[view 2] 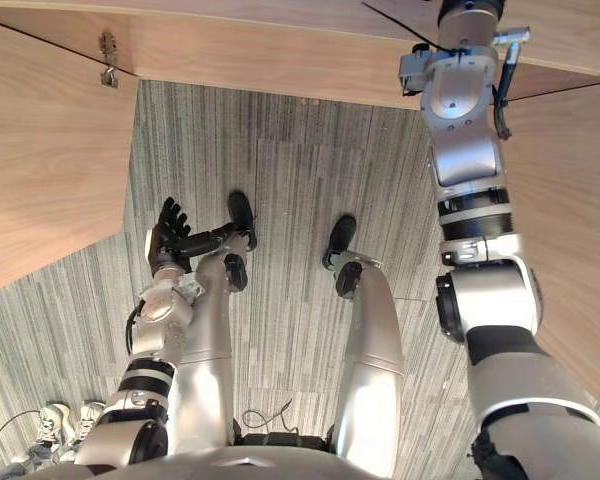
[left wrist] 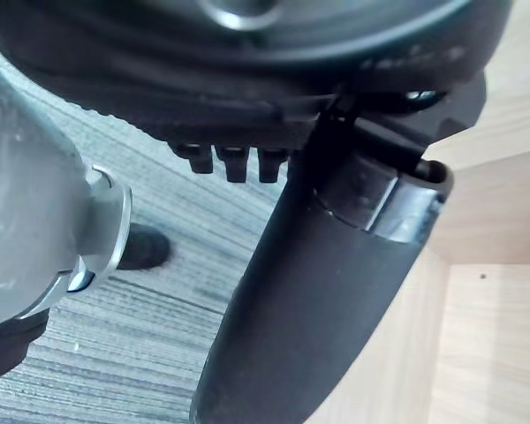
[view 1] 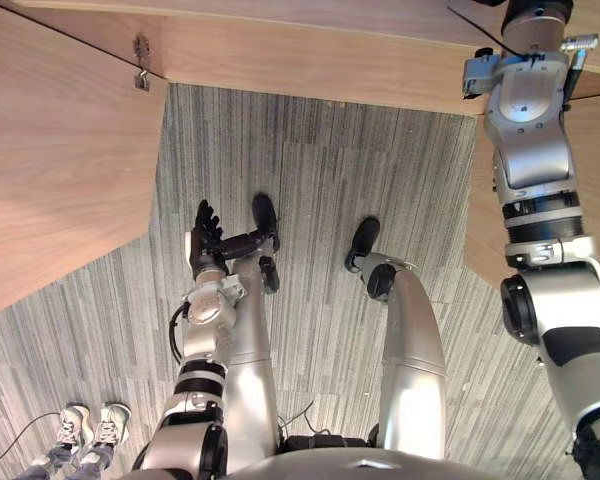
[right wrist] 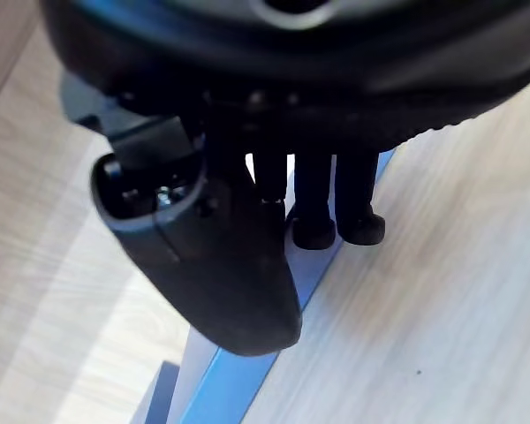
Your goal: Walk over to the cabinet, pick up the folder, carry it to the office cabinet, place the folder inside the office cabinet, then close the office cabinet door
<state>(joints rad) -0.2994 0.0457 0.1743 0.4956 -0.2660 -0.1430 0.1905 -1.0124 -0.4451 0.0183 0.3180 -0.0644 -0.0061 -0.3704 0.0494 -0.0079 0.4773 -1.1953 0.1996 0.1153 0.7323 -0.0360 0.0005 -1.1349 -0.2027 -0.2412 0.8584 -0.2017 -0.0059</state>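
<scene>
At the far left a person's two shoes (view 1: 88, 428) stand on the carpet floor (view 1: 320, 190). Above them one wooden cabinet door (view 1: 50, 170) with a single hinge (view 1: 141, 62) swings out open. The left hand (view 1: 208, 240) hangs low with relaxed, empty fingers. On the right, the raised arm reaches up to the cabinet, and its wrist view shows the right hand (right wrist: 291, 79) with thumb and fingers pinching the edge of a blue folder (right wrist: 234, 380), which lies against a pale wood shelf (right wrist: 442, 309). I judge the pickup and carry done and the placing under way. Letting go, drawing the arm out and shutting the door are left.
</scene>
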